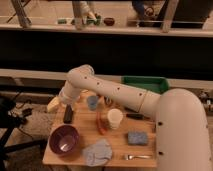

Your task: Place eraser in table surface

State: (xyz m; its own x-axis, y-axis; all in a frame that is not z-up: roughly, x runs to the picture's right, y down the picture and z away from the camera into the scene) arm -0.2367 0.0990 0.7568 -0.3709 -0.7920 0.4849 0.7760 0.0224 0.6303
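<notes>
The eraser, a flat black block, lies on the light wooden table surface near its left edge, above the purple bowl. My gripper is at the end of the white arm, over the table's left edge, above and left of the eraser. I cannot tell whether it touches the eraser. The arm's forearm hides part of the table behind it.
A green tray sits at the back right. A blue cup, a white cup, an orange object, a black pen, a blue sponge, a grey cloth and a fork lie on the table.
</notes>
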